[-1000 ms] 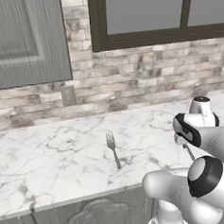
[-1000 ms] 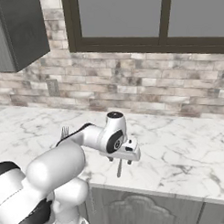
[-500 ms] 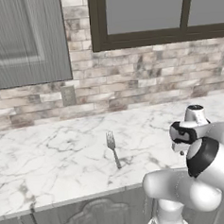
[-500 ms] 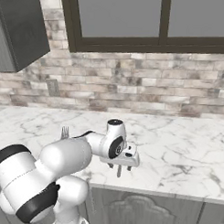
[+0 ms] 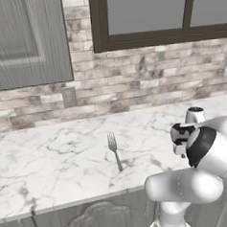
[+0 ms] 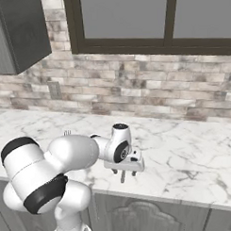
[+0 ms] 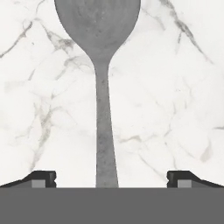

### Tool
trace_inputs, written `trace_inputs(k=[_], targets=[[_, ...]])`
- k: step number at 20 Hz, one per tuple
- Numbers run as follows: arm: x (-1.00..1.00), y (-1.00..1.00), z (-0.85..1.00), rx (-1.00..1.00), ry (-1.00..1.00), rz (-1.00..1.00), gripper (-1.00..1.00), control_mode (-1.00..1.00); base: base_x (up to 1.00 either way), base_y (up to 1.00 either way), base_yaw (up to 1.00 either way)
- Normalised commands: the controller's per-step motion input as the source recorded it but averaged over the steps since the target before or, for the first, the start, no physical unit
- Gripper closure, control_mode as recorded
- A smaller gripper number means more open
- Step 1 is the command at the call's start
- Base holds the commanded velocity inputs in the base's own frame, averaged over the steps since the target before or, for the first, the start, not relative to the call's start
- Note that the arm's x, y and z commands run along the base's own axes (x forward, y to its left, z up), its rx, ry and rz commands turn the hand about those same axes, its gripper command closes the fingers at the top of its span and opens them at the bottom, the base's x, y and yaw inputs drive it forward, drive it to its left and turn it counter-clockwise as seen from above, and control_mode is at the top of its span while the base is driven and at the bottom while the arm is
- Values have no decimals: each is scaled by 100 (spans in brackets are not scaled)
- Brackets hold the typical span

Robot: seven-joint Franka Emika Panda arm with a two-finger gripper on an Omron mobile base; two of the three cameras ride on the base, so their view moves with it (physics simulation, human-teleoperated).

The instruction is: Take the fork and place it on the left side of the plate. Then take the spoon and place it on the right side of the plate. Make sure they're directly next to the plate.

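we find the spoon (image 7: 101,87) flat on the marble counter (image 7: 175,96), handle centred between the gripper (image 7: 111,178) fingertips, spread wide, bowl at 12 o'clock; fork (image 5: 114,151) lies apart; we judge descent and closing next

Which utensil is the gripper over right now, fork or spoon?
The spoon: its oval bowl and handle lie between the open gripper fingertips in the hand view. The tined fork lies apart on the counter.

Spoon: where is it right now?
The spoon lies flat on the marble counter directly under the gripper, handle running between the wide-apart fingertips in the hand view; the arm hides it in the left base view, but its handle end shows in the right one.
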Motion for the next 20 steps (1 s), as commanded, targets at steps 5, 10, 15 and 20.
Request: trace_inputs(k=[5,10,15,20], targets=[[10,0,-19,0,0,3,100,-100,0,0,0],[0,1,-30,0,0,3,100,-100,0,0,0],[-4,5,-9,0,0,1,100,-100,0,0,0],[-21,4,9,0,0,0,100,-100,0,0,0]])
